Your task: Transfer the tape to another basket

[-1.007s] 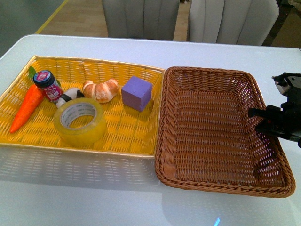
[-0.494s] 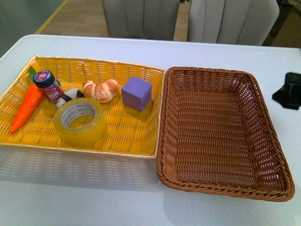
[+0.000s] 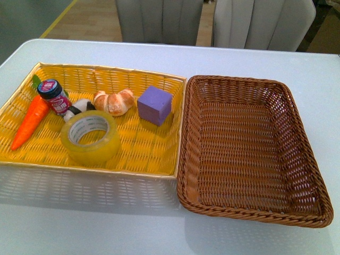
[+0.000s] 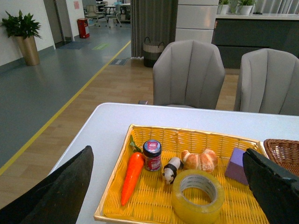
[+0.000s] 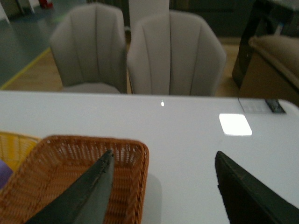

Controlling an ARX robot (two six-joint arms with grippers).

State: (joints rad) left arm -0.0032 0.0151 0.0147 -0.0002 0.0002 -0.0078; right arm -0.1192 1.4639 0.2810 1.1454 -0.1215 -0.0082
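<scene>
Tape: I see the roll of tape (image 3: pixel 90 137) lying flat in the yellow tray (image 3: pixel 143 151), near its front edge and touching the panda toy (image 3: pixel 79 108) behind it.
Other tray items: carrot (image 3: pixel 31 121), jar (image 3: pixel 54 96), bread (image 3: pixel 114 102) and purple cube (image 3: pixel 155 104), the cube apart from the tape.
Brown basket: the basket (image 3: pixel 244 154) sits just right of the tray on the white table (image 3: pixel 79 212), rims side by side.
Left pincer: my left gripper (image 4: pixel 168 150) is spread wide, gripping nothing, facing the tray.
Right pincer: my right gripper (image 5: pixel 164 152) is also spread wide, gripping nothing, raised well clear of the basket.
</scene>
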